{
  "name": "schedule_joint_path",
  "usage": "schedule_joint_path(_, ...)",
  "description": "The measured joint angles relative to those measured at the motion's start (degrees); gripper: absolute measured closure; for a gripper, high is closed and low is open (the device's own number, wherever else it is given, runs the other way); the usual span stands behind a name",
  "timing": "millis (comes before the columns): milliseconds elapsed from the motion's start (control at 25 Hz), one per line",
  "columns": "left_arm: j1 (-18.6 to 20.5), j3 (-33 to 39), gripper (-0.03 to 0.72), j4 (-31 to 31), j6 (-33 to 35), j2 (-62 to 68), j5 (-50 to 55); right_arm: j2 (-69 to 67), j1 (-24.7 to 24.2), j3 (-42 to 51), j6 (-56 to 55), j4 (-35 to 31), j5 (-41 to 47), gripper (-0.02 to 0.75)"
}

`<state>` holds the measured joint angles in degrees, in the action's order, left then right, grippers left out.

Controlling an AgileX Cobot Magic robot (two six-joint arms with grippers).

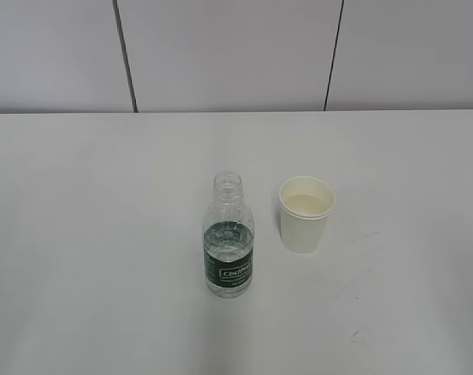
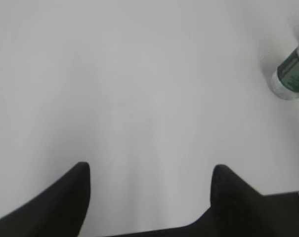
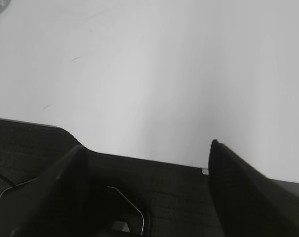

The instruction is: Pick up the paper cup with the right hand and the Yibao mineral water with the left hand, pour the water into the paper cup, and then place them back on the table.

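Note:
The Yibao mineral water bottle (image 1: pixel 228 246) stands upright on the white table (image 1: pixel 80 234), uncapped, with water up to its green label. The paper cup (image 1: pixel 306 212) stands just to its right, with liquid inside. Neither arm shows in the exterior view. In the left wrist view the left gripper (image 2: pixel 149 173) is open and empty over bare table, and the bottle's lower part (image 2: pixel 291 76) shows at the far right edge. In the right wrist view the right gripper (image 3: pixel 145 148) is open and empty near the table's front edge. The cup is out of both wrist views.
A grey panelled wall (image 1: pixel 236 55) rises behind the table's far edge. In the right wrist view a dark surface with a thin cable (image 3: pixel 129 205) lies below the table's front edge. Faint scuff marks (image 1: pixel 361 273) lie right of the cup.

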<state>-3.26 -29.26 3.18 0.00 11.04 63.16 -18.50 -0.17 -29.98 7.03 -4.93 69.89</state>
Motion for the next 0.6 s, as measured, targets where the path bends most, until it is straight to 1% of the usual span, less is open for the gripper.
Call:
schedule_joint_path(280, 0.00, 0.00, 0.219, 0.00, 0.00, -11.46, 0.35, 9.21, 0.00, 0.00, 0.00, 0.00, 0.00, 0.153)
schedule_joint_path(600, 0.00, 0.00, 0.219, 0.00, 0.00, -12.06, 0.43, 19.27, 0.00, 1.53, 0.11, 0.00, -2.66, 0.153)
